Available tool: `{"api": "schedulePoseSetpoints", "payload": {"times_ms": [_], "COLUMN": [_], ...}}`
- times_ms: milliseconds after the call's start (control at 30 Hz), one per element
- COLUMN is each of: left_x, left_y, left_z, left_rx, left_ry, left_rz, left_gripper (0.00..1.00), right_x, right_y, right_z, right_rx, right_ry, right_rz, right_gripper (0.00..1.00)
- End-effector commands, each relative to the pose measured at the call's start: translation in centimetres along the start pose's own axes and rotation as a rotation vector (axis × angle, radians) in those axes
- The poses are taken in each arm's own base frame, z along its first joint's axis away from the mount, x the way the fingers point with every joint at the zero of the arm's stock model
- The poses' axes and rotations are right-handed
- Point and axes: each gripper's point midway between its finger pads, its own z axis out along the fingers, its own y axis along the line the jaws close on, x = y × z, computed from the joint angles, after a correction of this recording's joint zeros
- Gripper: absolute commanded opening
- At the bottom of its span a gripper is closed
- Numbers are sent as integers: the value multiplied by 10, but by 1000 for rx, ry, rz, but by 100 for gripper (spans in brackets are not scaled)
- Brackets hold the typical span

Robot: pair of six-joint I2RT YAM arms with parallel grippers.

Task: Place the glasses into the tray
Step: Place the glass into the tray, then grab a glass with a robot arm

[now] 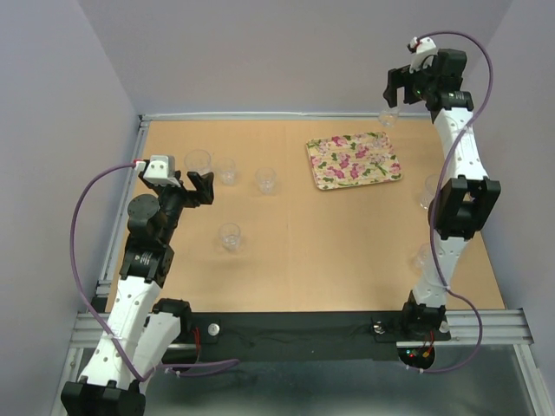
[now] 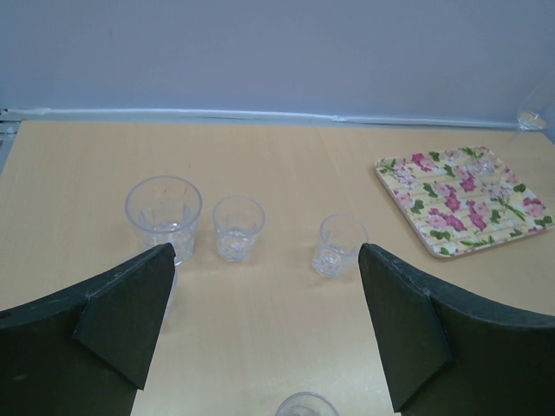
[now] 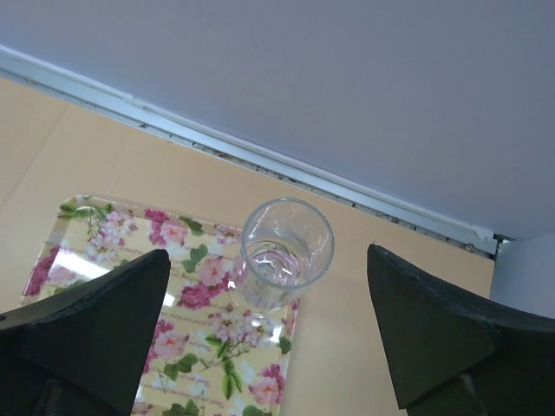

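One floral tray point(image 1: 354, 161) lies on the table's point(image 1: 329, 251) far right. Eight clear glasses point(image 1: 267, 180) show. Five stand left of the tray, the largest tumbler point(image 1: 198, 162) near the left gripper point(image 1: 192, 185). Two show faintly by the right arm point(image 1: 460, 165). One glass point(image 3: 282, 251) is below the right gripper point(image 1: 406, 94) at the tray's far corner, untouched; whether it rests on the tray is unclear. Both grippers' jaws gape wide, holding nothing.

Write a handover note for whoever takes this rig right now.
Left claw: open, empty.
Right claw: open, raised; one glass right under it by the tray's far right corner, unclear whether it rests on the tray.
Done: no glass clearly on the tray.
To do: five glasses on the left side, two glasses partly hidden by the right arm.
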Motion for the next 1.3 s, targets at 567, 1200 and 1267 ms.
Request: {"api": "schedulePoseSetpoints", "payload": {"times_ms": [567,1200,1267], "left_x": [-17,-6,-5], "left_y": [-10,-2,-1], "left_z": [-5,3,4], "left_rx": [44,8,-1], "left_ry": [-77,-34,-30], "left_rz": [8,4,2], "left_gripper": [98,98,98], "right_x": [-5,145,156], "right_y": [107,213,216], "right_z": [-162,-218,-219], "right_rx": [-239,-579,-583], "right_ry": [-132,-40,-34], "right_rz": [-118,-16,-23], "right_gripper": [100,100,100]}}
